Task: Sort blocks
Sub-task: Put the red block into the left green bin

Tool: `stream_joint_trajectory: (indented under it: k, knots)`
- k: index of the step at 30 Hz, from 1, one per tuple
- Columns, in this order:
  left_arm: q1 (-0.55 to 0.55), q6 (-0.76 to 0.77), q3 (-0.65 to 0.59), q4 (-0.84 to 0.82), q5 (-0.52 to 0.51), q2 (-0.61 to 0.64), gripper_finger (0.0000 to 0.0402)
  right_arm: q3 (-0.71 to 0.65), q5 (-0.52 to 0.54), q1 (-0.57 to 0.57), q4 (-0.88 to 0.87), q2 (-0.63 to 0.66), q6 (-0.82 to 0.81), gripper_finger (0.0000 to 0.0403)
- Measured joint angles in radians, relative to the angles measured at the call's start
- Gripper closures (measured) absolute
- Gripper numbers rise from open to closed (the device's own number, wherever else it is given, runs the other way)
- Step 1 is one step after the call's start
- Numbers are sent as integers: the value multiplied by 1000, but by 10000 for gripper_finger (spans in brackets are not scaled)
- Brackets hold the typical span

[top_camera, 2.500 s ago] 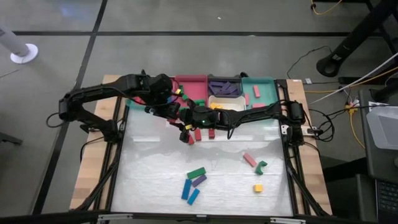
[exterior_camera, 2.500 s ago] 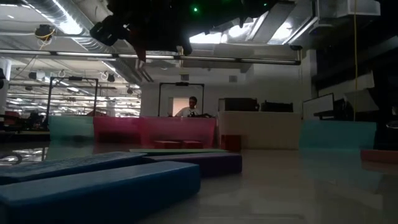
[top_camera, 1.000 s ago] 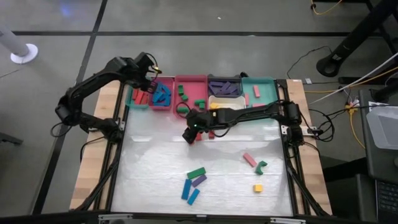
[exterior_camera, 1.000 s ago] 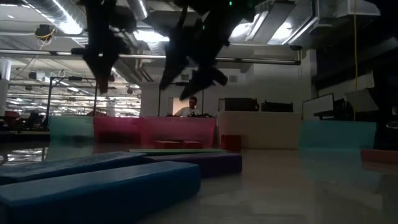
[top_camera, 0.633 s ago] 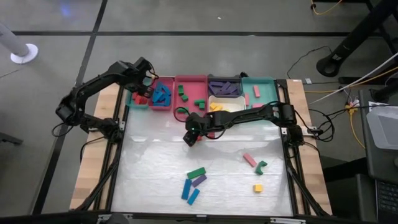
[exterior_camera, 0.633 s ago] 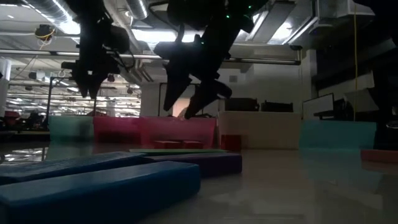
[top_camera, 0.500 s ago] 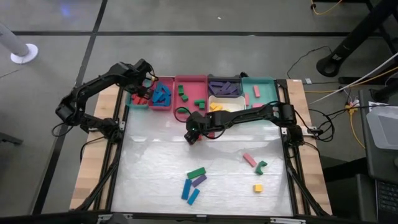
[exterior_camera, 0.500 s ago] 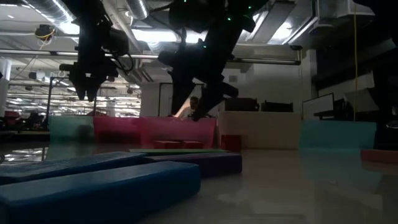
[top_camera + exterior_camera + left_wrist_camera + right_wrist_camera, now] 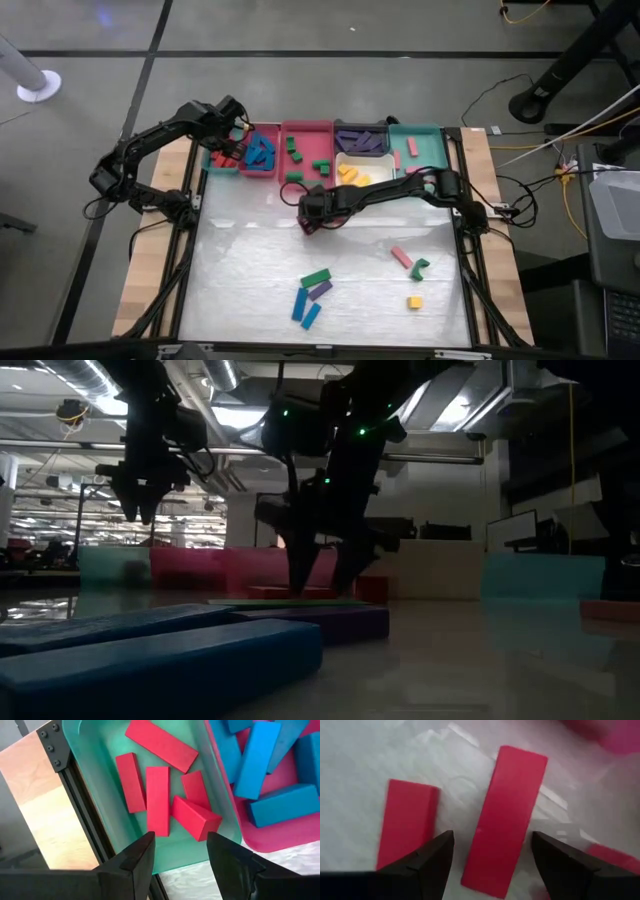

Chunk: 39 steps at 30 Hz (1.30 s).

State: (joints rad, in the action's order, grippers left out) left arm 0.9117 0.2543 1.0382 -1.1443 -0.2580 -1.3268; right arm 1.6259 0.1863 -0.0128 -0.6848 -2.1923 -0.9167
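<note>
**Two pincers over sorting trays and red blocks**

In the high view, upper left: left pincer (image 9: 232,147) hovering with fingers parted and empty above the teal tray (image 9: 95,765) holding five red blocks (image 9: 158,800), beside a pink tray (image 9: 280,837) of blue blocks (image 9: 260,765). Centre frame: right pincer (image 9: 310,222) lowered to the table (image 9: 250,280), spread wide astride a long red block (image 9: 506,817), not yet clenched. Second red block (image 9: 405,827) just beside. More blocks (image 9: 316,292) scattered lower centre and lower right.
</note>
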Motion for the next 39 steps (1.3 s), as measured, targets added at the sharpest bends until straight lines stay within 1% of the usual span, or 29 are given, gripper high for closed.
stream_joint_trajectory:
  k: [2,5,7,10,11,14,18,21,24,26,31,39]
  knots:
    - [0,0,0,3,7,0,233,2,1,-1,1,-10,-2,142]
    - [0,0,0,-3,48,0,233,2,-6,0,0,-13,-3,175]
    - [0,0,0,-17,118,0,233,1,-6,0,-1,-14,-3,211]
    - [0,0,0,-41,253,0,233,1,-12,0,14,-14,0,271]
    - [0,0,0,-47,300,0,233,0,-15,0,26,-14,3,281]
    - [0,0,0,-77,437,0,233,0,-32,0,37,-14,7,281]
    - [0,0,0,-121,636,0,233,25,-96,3,30,-13,65,281]
    - [-4,6,0,-135,789,0,233,81,-145,0,37,-17,129,281]
    - [-27,32,0,-129,891,0,233,155,-152,-2,50,-16,201,281]
    - [-55,36,0,-130,912,0,233,198,-147,-1,60,-16,247,281]
    - [-134,78,0,-125,912,0,233,274,-102,1,140,-13,329,280]
    - [-231,191,0,-24,913,0,233,285,-93,-2,272,-12,437,278]
